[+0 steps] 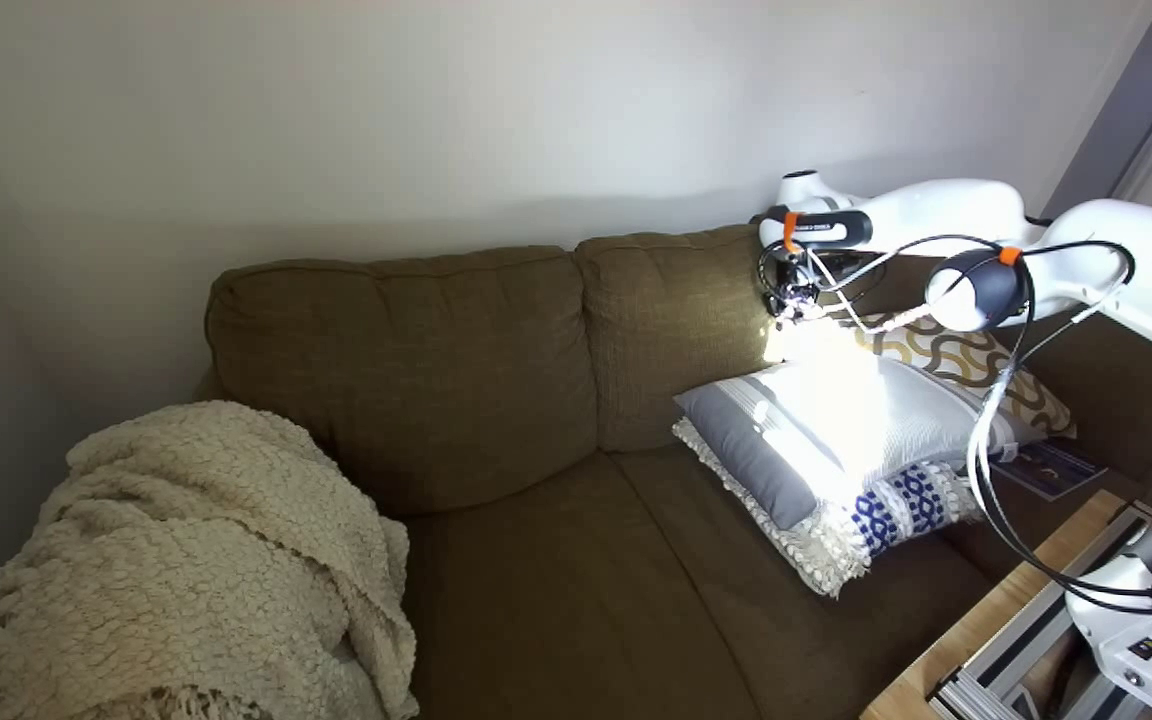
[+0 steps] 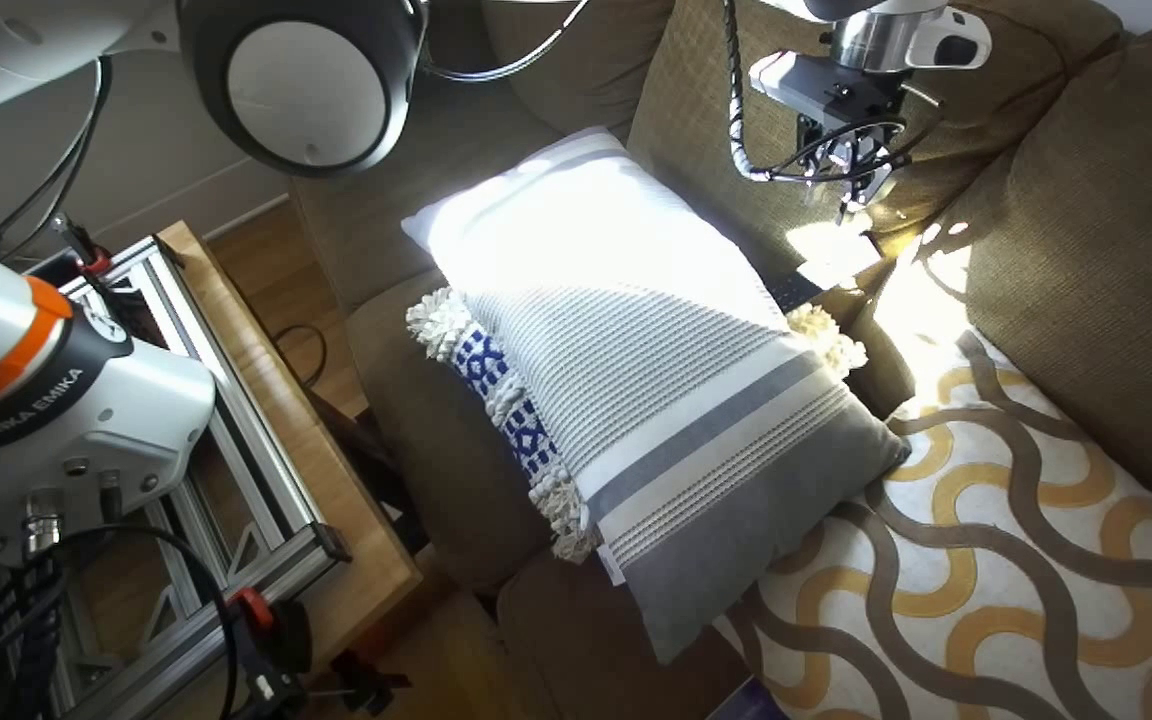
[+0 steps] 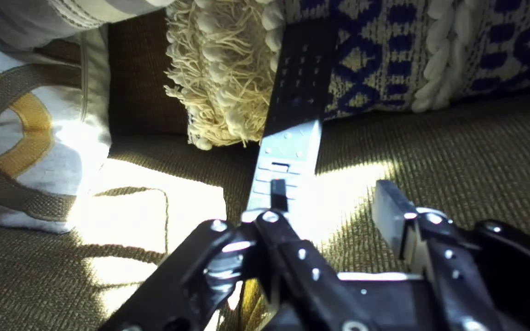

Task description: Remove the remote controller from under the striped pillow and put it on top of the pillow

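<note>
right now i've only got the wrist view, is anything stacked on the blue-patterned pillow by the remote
Observer: Yes, a grey-banded pillow lies on top of the blue-patterned pillow in both exterior views.
Operator: ok which side of those are the jaws on
Observer: The side toward the back cushions of the sofa, as both exterior views show.
Operator: and what's at the far end of the sofa
Observer: A cream, nubby blanket is heaped toward the end away from the robot arm, in an exterior view.
</note>
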`<state>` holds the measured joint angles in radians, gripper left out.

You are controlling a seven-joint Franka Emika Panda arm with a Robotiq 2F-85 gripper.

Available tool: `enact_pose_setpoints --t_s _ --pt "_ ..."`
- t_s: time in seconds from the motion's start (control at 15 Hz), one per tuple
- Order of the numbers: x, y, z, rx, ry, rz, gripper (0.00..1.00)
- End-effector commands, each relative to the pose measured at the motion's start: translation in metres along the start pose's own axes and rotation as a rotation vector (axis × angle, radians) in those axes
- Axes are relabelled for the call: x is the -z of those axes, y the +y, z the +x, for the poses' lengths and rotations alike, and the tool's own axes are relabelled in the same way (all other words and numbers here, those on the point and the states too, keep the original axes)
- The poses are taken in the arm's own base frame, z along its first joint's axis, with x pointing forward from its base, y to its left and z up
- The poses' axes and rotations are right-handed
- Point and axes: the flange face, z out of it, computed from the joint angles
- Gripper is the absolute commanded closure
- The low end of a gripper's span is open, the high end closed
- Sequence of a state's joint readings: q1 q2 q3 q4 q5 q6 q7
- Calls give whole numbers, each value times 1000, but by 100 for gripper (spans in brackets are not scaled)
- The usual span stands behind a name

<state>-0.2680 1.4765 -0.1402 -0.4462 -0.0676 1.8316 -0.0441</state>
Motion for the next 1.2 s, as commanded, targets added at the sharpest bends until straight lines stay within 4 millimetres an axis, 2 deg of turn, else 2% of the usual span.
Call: enact_pose_setpoints --t_s 0.0,0.13,0.2,0.53,0.8,1.13 --pt "-1 2 0 -18 -3 -26 18" --pt "-14 7 -4 -22 -24 -20 3" --pt "-20 9 -4 -9 -24 -11 0" --pt "-60 20 -13 -56 -49 21 0" --pt "-78 27 -12 -137 5 8 0" --pt "-96 20 -14 -157 32 -3 0"
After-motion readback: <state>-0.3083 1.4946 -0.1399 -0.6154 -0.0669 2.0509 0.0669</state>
